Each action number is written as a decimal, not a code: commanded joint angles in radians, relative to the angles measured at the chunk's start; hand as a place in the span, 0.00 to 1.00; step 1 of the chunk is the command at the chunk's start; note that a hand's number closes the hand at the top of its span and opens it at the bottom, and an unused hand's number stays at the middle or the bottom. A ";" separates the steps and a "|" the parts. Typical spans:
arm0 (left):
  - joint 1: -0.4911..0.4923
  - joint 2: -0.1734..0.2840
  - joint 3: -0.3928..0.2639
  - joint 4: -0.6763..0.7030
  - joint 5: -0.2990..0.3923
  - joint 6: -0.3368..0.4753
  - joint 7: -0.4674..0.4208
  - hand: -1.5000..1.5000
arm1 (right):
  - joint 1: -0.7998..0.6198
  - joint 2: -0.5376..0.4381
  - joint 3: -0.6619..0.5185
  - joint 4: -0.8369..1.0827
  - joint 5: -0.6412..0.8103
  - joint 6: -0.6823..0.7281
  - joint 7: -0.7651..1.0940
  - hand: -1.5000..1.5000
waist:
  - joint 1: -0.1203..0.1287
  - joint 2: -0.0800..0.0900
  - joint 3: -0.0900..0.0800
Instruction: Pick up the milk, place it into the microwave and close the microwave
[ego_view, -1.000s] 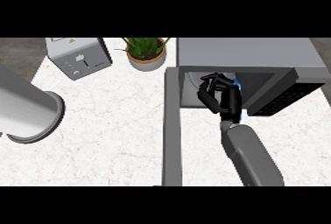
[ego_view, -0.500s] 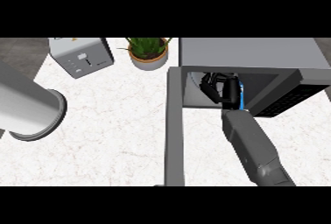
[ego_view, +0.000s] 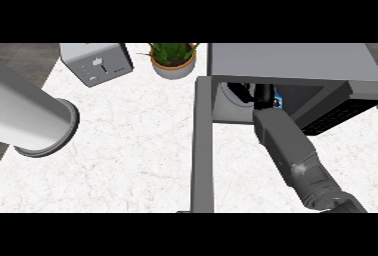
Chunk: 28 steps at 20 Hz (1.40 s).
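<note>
The counter (ego_view: 133, 150) fills the frame. The microwave (ego_view: 288, 62) occupies the upper right, its door (ego_view: 202, 145) swung open toward the lower edge. A grey cylinder (ego_view: 33, 117) lies at left. The right forearm (ego_view: 295, 155) extends into the cavity. The toaster (ego_view: 96, 62) and potted plant (ego_view: 173, 57) stand at top. The right hand (ego_view: 260, 97) is inside; finger position cannot be determined. The milk (ego_view: 278, 101) shows as a blue sliver beside it.

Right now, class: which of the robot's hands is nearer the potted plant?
Right. The right hand reaches inside the microwave, just right of the potted plant. The left hand is out of view.
</note>
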 joint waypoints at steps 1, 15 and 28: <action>-0.001 0.022 0.005 -0.016 0.025 -0.023 0.004 0.00 | -0.050 -0.024 0.026 0.072 0.067 -0.136 -0.039 1.00 | 0.024 0.008 0.001; -0.051 0.037 0.004 0.108 -0.041 -0.054 -0.063 0.00 | -0.096 -0.095 -0.012 0.147 0.086 -0.318 0.012 1.00 | 0.043 0.027 0.002; -0.108 0.026 -0.045 0.115 -0.060 -0.028 -0.023 0.00 | -0.086 -0.165 -0.026 0.223 0.096 -0.332 0.072 1.00 | 0.071 0.043 0.004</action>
